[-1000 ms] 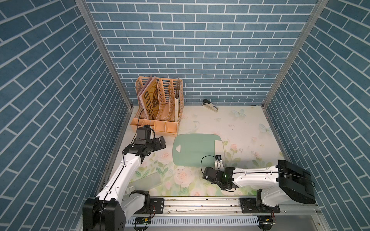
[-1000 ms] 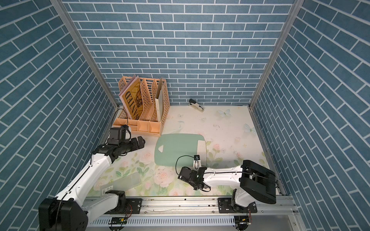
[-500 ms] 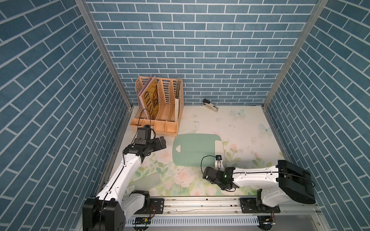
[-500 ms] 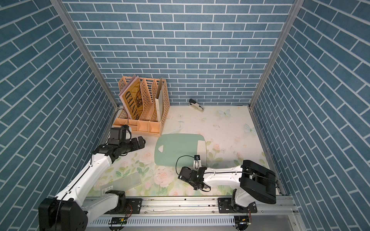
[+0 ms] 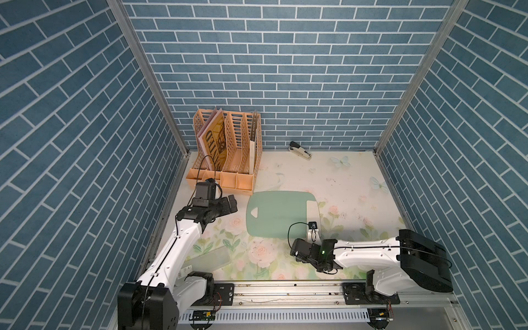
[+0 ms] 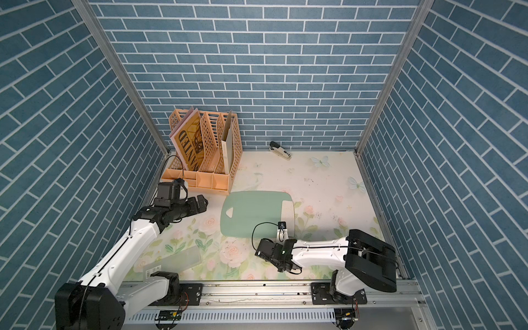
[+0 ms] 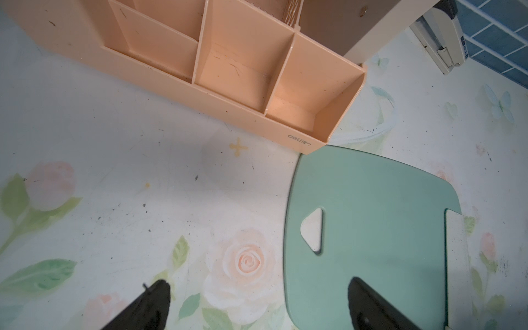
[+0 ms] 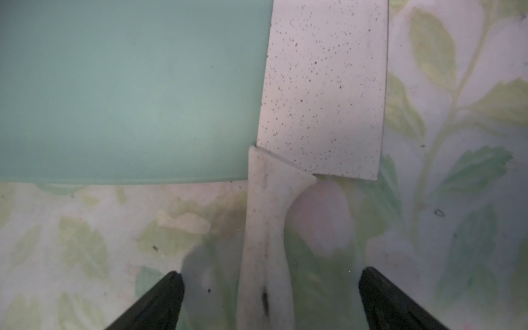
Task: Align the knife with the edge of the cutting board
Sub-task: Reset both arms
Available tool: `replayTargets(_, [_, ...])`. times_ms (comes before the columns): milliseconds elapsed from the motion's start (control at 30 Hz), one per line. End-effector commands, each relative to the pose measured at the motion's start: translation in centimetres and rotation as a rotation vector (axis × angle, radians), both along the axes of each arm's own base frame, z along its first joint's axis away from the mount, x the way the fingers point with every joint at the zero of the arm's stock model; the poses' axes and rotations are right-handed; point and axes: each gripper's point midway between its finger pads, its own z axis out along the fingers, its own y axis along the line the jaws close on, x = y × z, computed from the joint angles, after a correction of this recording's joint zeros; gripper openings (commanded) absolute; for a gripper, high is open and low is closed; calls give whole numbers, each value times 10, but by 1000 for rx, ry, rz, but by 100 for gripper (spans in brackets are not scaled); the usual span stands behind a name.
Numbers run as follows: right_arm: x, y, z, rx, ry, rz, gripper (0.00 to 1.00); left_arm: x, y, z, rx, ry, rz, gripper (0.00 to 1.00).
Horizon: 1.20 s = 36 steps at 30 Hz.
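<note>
White, speckled and flat, the knife (image 8: 323, 85) lies along the short side of the rounded board (image 8: 128, 85) away from its hole, blade overlapping the matte green edge, cream handle projecting onto the floral surface (image 8: 85, 243). Right pincer (image 8: 271, 274) stands apart astride the handle; a finger (image 8: 385, 300) brushing it on withdrawal could skew the blade. Left pincer (image 7: 258, 281) is apart, holding nothing

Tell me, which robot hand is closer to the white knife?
The right gripper: its open jaws straddle the handle of the knife. The left gripper hovers on the other side of the cutting board, by its holed end.
</note>
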Motion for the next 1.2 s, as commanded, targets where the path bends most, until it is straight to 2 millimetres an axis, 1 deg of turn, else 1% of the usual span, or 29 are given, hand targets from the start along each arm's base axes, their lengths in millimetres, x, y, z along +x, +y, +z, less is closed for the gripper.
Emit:
replayTargets(0, [10,-5,31,-14,-77,-4,100,-2,1,0,10,-2,5,100])
replayTargets(67, [24,1,70,8,-165,15,100,-3,1,0,11,-3,6,100])
replayTargets(133, [43,7,124,43,-270,41,100,-3,2,1,13,-7,10,100])
replayTargets(167, [53,6,148,64,-309,40,100,-3,2,2,14,-11,11,100])
replayTargets(200, [64,6,176,86,-367,52,100,-3,3,4,14,-16,14,100])
replayTargets(233, [76,3,206,111,-440,59,99,-3,3,6,15,-25,16,100])
replayTargets(300, [91,-3,255,143,-572,89,99,-3,4,10,15,-39,19,100])
replayTargets(333, [100,-12,276,152,-625,87,99,-4,4,12,15,-47,20,100])
replayTargets(433, [126,-37,318,138,-728,77,100,-4,7,21,19,-79,30,99])
replayTargets(500, [142,-50,336,95,-773,71,100,-5,9,30,21,-115,41,99])
replayTargets(533, [150,-56,340,66,-784,61,100,-5,9,36,20,-137,43,100])
replayTargets(600, [170,-74,340,10,-791,24,99,-5,8,53,7,-201,37,100])
replayTargets(667, [190,-94,327,-5,-775,-11,99,0,8,75,-13,-296,52,100])
replayTargets(733, [208,-119,302,-12,-770,-67,100,6,6,105,-55,-435,68,100])
replayTargets(800, [213,-140,267,-26,-772,-93,100,11,2,130,-96,-582,73,100])
replayTargets(833, [210,-152,250,-28,-777,-111,100,11,2,136,-98,-657,71,100])
replayTargets(867, [205,-160,235,-36,-775,-118,100,11,5,136,-84,-705,90,100])
replayTargets(900, [197,-170,219,-50,-775,-132,100,11,14,132,-62,-737,156,100])
replayTargets(933, [188,-180,204,-63,-779,-155,100,12,26,121,-28,-740,232,100])
replayTargets(967, [181,-189,191,-78,-784,-180,99,12,33,107,4,-729,275,100])
replayTargets(1000, [172,-199,173,-101,-778,-211,99,13,37,92,45,-718,297,100])
replayTargets(1033, [164,-209,164,-119,-785,-252,99,15,36,79,88,-709,288,100])
replayTargets(1100, [157,-218,155,-148,-808,-281,100,18,38,61,184,-690,292,99])
replayTargets(1167, [153,-230,146,-206,-831,-321,99,20,39,48,274,-699,290,100])
